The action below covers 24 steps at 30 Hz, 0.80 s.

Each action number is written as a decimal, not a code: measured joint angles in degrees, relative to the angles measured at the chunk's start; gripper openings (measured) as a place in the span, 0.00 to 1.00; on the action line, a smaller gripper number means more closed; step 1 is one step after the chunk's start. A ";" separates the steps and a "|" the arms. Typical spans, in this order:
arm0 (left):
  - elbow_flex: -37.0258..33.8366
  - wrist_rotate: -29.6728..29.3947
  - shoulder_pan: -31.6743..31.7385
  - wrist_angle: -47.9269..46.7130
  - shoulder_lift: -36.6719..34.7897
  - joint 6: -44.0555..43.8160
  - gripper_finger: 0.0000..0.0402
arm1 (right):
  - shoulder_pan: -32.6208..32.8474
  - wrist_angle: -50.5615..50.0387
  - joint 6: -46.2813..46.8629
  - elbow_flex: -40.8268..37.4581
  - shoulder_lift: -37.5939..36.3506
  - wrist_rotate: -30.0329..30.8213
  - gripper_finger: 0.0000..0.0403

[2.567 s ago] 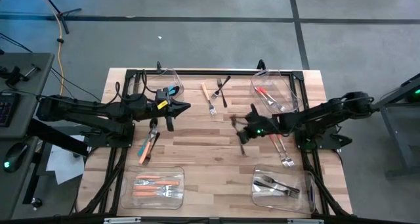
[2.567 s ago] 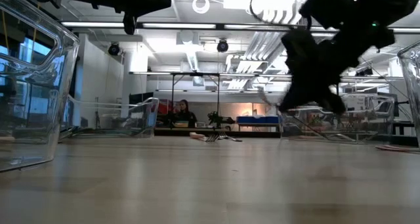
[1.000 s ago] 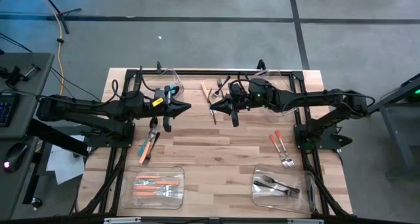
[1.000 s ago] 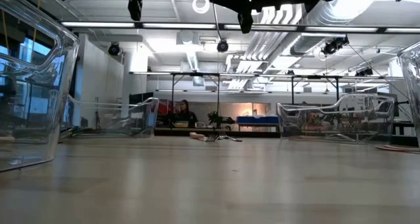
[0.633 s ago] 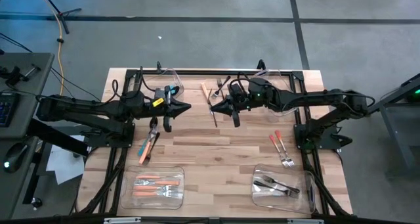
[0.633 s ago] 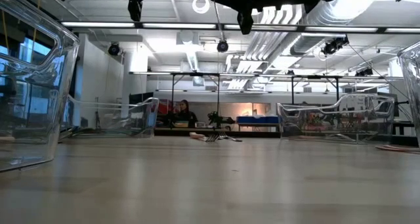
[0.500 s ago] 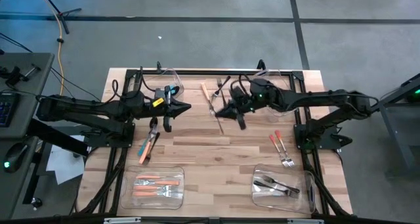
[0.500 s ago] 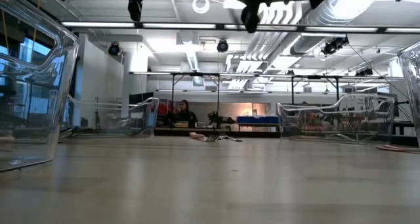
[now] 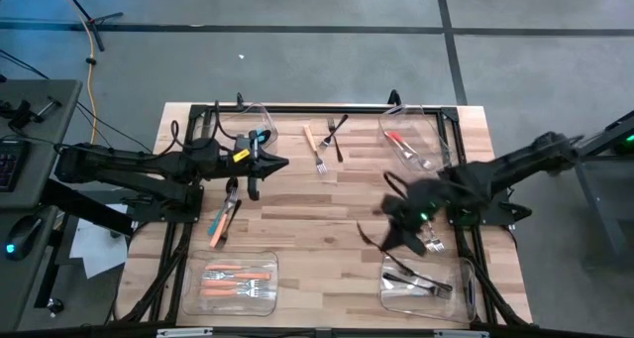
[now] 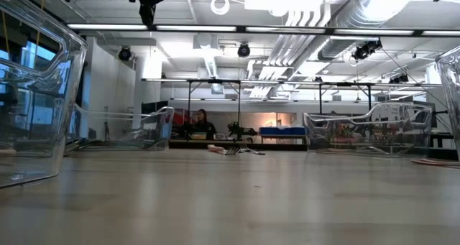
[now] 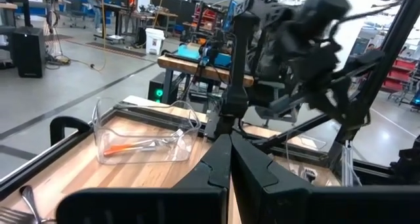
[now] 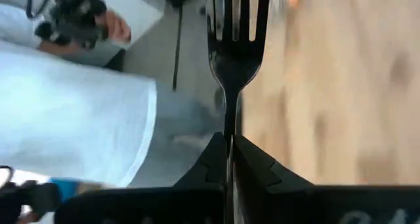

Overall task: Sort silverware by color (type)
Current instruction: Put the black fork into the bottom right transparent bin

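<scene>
Black fork (image 12: 233,33) — clamped in the right gripper (image 9: 396,229), just beside the near-right bin (image 9: 466,288) of dark cutlery. Carry it over that bin's rim, tines level, before letting go. Left gripper (image 9: 267,165) — closed, empty, well apart from that bin.

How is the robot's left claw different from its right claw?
The left gripper is shut on nothing, while the right gripper is shut on a black fork. The left gripper hangs over the left side of the table; the right gripper is over the right side, next to the clear bin of dark silverware. Both are dark, with two fingers pressed together.
</scene>
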 joint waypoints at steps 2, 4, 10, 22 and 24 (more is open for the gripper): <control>0.02 0.00 0.00 -0.55 0.00 -0.01 0.00 | 5.02 -3.07 6.45 0.00 -1.40 2.11 0.00; 0.00 0.00 0.00 -0.68 0.00 0.05 0.00 | 9.69 -6.27 12.93 0.00 -2.58 5.05 0.00; 0.00 -0.23 0.00 -0.64 0.00 2.63 0.00 | 21.35 -14.47 28.34 0.00 -4.04 11.41 0.00; 0.00 -1.62 0.00 -0.62 0.00 4.00 0.00 | 25.69 -13.99 32.65 0.00 -0.96 13.91 0.00; 0.00 -1.62 0.00 -0.63 0.00 4.02 0.00 | 26.67 -12.72 31.95 0.00 1.10 11.76 0.00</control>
